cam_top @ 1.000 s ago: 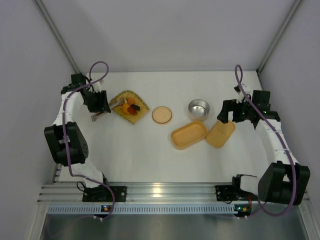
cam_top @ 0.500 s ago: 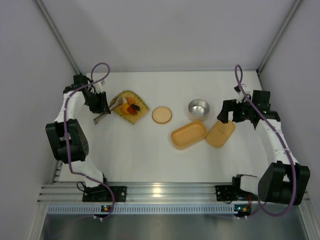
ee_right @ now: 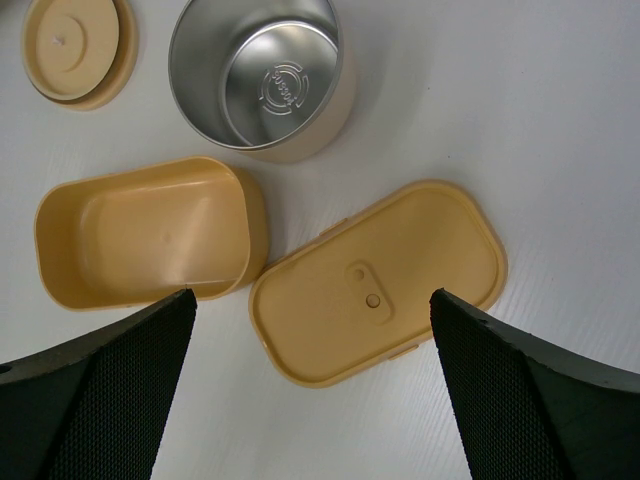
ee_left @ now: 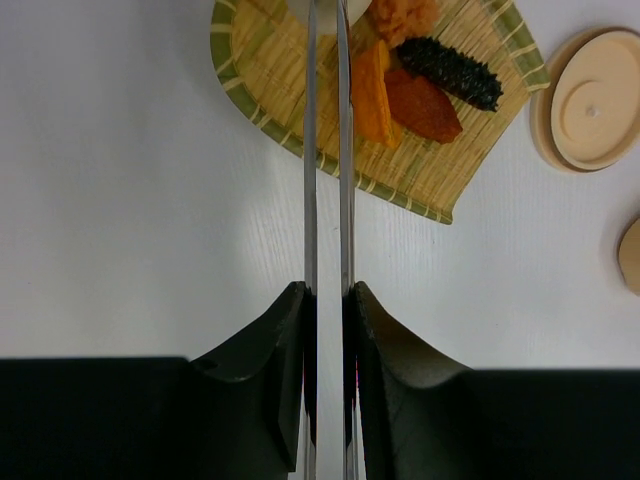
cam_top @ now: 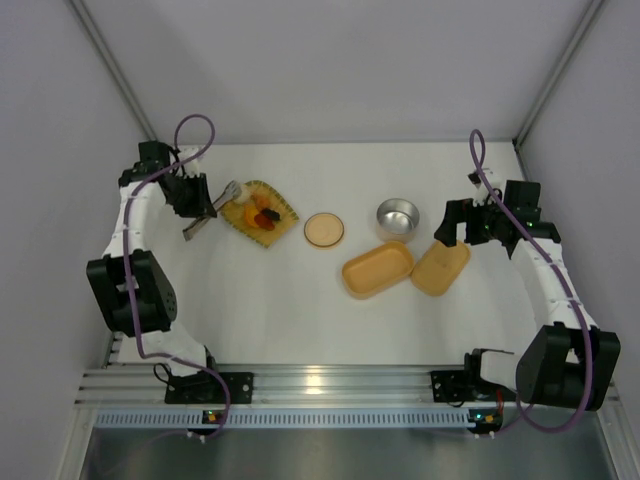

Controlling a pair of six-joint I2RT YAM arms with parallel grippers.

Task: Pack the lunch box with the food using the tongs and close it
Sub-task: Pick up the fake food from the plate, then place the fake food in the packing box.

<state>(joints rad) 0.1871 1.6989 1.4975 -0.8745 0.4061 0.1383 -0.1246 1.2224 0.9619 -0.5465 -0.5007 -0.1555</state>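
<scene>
Tongs (ee_left: 309, 150) — polished metal; tray (ee_left: 260, 70) woven, perhaps bamboo; lunch box (ee_right: 140, 235) matt plastic.

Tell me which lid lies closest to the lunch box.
The oblong lid, right beside the box's end; the round lid sits farther off, toward the woven tray.

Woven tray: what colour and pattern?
The woven tray is yellow with a green-striped rim; left wrist view.

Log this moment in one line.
left tool: shut on tongs, pointed over woven tray | food: white piece in tongs, rest on woven tray | right tool: open, over lid | lunch box: empty, uncovered
</scene>
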